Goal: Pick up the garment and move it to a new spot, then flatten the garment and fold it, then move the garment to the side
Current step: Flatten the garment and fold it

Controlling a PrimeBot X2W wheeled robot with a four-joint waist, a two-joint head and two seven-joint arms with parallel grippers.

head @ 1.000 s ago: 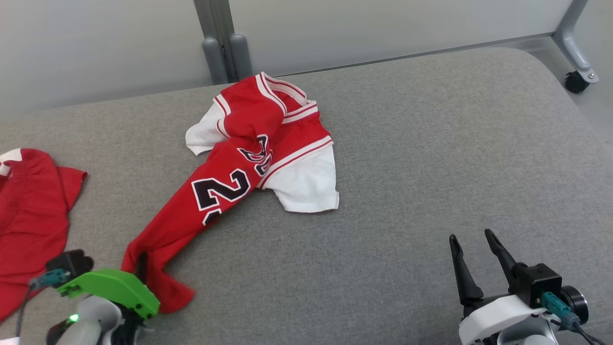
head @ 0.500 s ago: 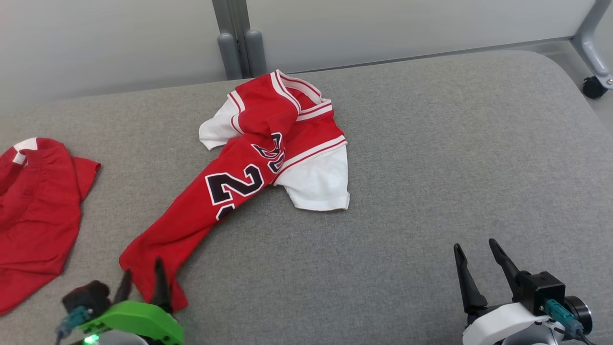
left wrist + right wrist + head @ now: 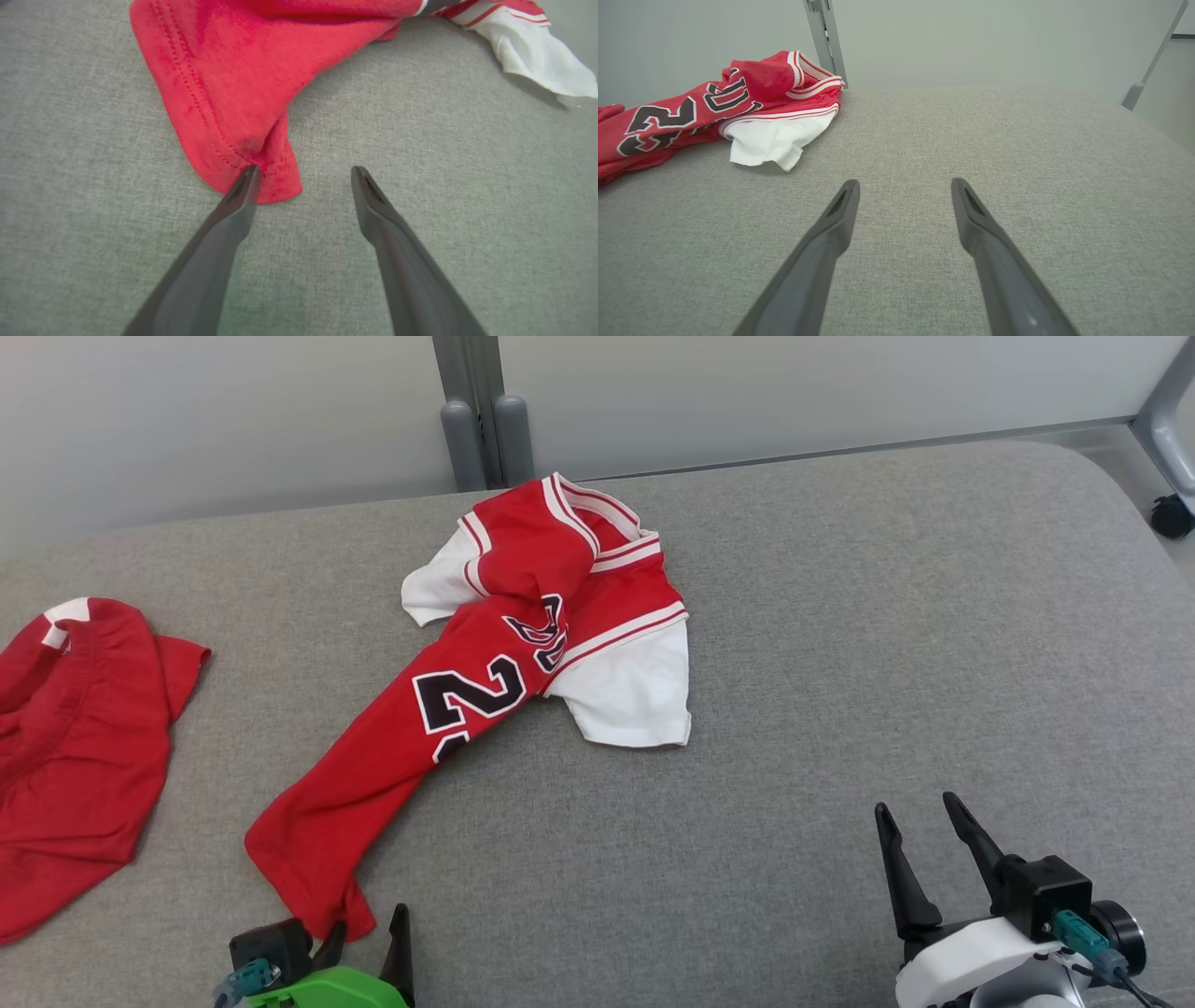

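The garment (image 3: 485, 691) is a red jersey with white sleeves and black numbers, lying crumpled and stretched diagonally across the grey cushion. Its near red hem corner (image 3: 243, 154) lies just beyond my left gripper (image 3: 302, 173), whose left fingertip (image 3: 247, 179) touches or overlaps the hem edge. In the head view the left gripper (image 3: 369, 929) stands open at the bottom edge, holding nothing. My right gripper (image 3: 920, 812) is open at the lower right, over bare cushion, far from the jersey (image 3: 719, 107).
A second red garment (image 3: 75, 747) lies at the left edge of the grey cushion (image 3: 840, 663). A grey post (image 3: 481, 420) and pale wall stand behind. A caster wheel (image 3: 1172, 515) shows at the far right.
My left gripper has let go of the jersey's hem and opened, then drawn back toward me. The camera has shifted, sliding the scene rightward. The right gripper stays open.
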